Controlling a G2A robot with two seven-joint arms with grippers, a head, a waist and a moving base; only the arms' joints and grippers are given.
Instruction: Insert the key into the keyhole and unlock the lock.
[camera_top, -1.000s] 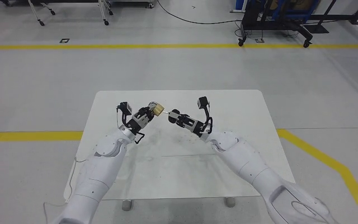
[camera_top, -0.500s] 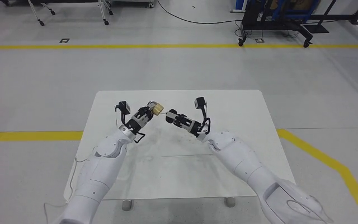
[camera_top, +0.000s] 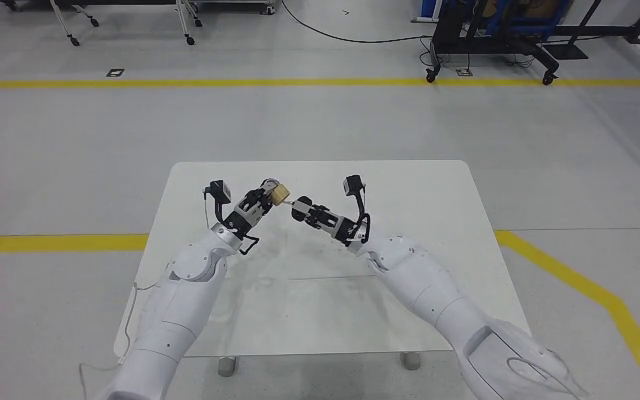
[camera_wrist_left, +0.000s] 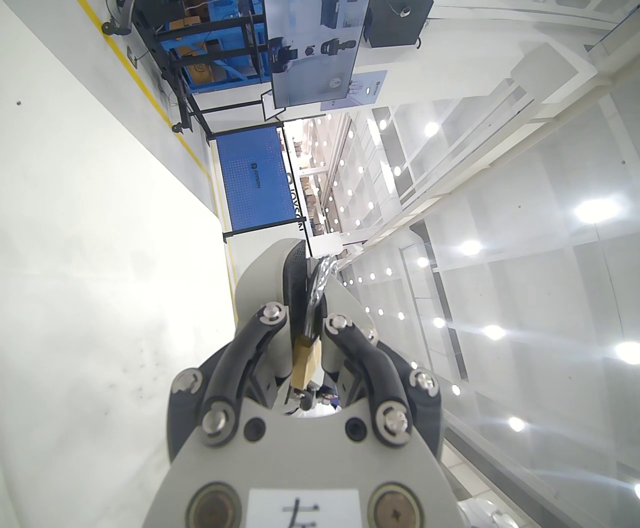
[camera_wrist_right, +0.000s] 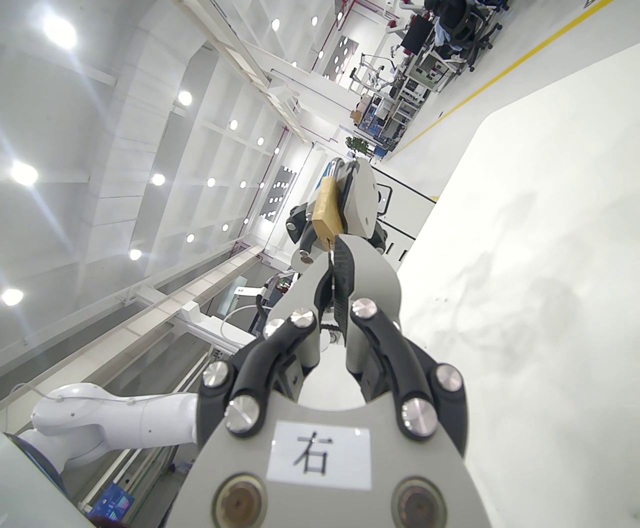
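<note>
— Starting wide, what's the layout?

— White table (camera_top: 430, 190), with both arms raised over its middle and meeting nose to nose. The left gripper (camera_top: 270, 194) is clamped on the brass lock (camera_top: 283, 192). Its wrist view shows the body wedged between the fingers (camera_wrist_left: 265, 275), with the shackle (camera_wrist_left: 320, 280) toward the tips. The right gripper (camera_top: 299, 206) is pinched tight on the key (camera_wrist_right: 329, 257), and only a thin sliver of blade pokes past the pads (camera_wrist_right: 345, 270).

— And the key against the lock?

— The blade tip sits right at the lock's bottom face, where the keyhole should be. Whether it's gone in at all, I can't tell; it's too small.

— So the step is insertion. How to do it well?

— Alignment matters most, I'd say. Put the blade on the keyhole's axis, match its flat to the slot, then push straight and slowly. So little blade shows that any tilt could make it skid on the brass or twist in the pads.

— And the left side?

— It only needs to grip firmly so the lock doesn't pivot under the push. The right wrist should turn only once the blade is fully seated; turning early risks binding or letting the key slip.
</note>
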